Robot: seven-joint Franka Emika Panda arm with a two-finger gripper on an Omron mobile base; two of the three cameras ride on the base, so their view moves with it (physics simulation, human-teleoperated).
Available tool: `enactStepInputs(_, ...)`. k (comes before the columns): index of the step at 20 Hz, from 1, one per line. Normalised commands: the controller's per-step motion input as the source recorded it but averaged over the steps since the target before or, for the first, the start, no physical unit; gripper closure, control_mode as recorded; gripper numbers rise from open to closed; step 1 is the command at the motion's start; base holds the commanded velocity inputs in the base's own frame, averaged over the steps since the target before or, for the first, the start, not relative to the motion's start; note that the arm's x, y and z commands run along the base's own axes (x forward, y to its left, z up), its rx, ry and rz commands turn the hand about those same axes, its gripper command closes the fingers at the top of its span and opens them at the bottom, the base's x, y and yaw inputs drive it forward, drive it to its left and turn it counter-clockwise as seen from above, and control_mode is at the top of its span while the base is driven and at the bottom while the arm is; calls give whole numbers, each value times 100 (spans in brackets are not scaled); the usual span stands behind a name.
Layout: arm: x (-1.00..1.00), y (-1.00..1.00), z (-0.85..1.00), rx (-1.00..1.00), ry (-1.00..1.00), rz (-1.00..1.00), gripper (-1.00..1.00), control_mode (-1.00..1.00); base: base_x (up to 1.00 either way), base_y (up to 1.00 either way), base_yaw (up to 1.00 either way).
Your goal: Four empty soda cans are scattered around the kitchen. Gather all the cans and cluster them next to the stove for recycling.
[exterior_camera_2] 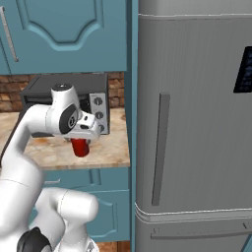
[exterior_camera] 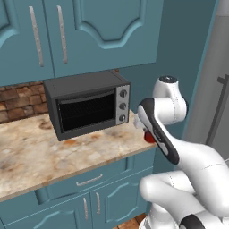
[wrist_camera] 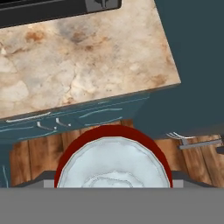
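A red soda can [exterior_camera_2: 80,146] hangs under my hand at the right end of the counter, just in front of the microwave's knob panel. My gripper [exterior_camera_2: 80,140] is shut on it from above. In the left base view only a red sliver of the can [exterior_camera: 149,137] peeks out behind my forearm. The hand view looks straight down on the can's silvery top and red rim [wrist_camera: 113,162], which sits between the fingers, with the counter edge and the floor far below it. The stove is out of view.
A black-fronted microwave [exterior_camera: 87,103] stands at the back of the marble counter [exterior_camera: 40,152]. A tall steel fridge [exterior_camera_2: 192,123] closes off the counter's right end. Teal cabinets [exterior_camera: 89,31] hang overhead, and drawers [exterior_camera: 89,181] sit under the counter.
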Motion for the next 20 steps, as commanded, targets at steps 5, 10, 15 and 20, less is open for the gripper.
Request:
enactStepInputs(5, -30, -3, 7, 0, 0, 0, 100, -100, 0, 0, 0)
enactStepInputs(10, 0, 0, 0, 0, 0, 0, 100, 100, -24, 0, 0)
enactStepInputs(15, 0, 0, 0, 0, 0, 0, 100, 100, -62, 0, 1)
enactStepInputs(20, 0, 0, 0, 0, 0, 0, 100, 100, -74, 0, 0)
